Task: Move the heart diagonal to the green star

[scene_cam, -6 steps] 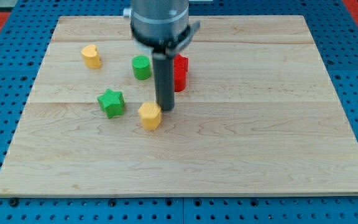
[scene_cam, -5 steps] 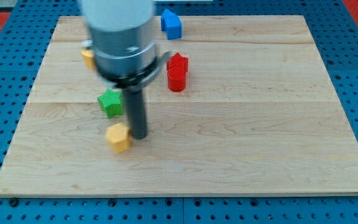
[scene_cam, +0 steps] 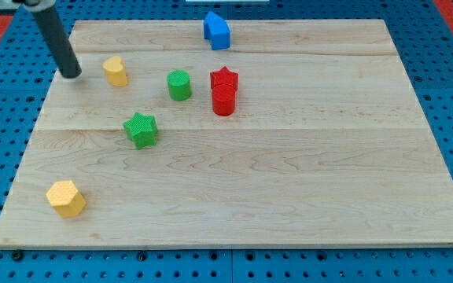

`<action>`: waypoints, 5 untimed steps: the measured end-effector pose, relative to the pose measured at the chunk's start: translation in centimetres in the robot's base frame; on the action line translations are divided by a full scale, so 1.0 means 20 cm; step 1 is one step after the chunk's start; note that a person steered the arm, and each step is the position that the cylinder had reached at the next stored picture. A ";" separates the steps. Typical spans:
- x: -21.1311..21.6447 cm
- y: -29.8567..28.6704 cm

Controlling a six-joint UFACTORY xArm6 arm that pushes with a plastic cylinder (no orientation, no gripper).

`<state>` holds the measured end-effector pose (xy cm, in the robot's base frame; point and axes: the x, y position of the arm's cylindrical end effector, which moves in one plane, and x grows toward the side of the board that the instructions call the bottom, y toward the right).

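A yellow heart [scene_cam: 116, 70] lies near the view's upper left of the wooden board [scene_cam: 305, 173]. A green star [scene_cam: 141, 129] sits below and to the right of it. My tip [scene_cam: 72, 75] rests on the board just to the left of the yellow heart, with a small gap between them. The rod slants up to the view's top left corner.
A green cylinder [scene_cam: 179, 85] stands right of the heart. A red star [scene_cam: 224, 79] and a red cylinder [scene_cam: 223, 101] touch near the middle. A blue block [scene_cam: 217, 30] is at the top. A yellow hexagon [scene_cam: 66, 198] lies at the lower left.
My tip has left the yellow hexagon and moved up to the left of the yellow heart. The hexagon has ended up further down and left, near the board's lower left corner.
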<state>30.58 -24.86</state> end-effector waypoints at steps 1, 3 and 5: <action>-0.19 0.27; 0.44 0.07; 0.09 0.21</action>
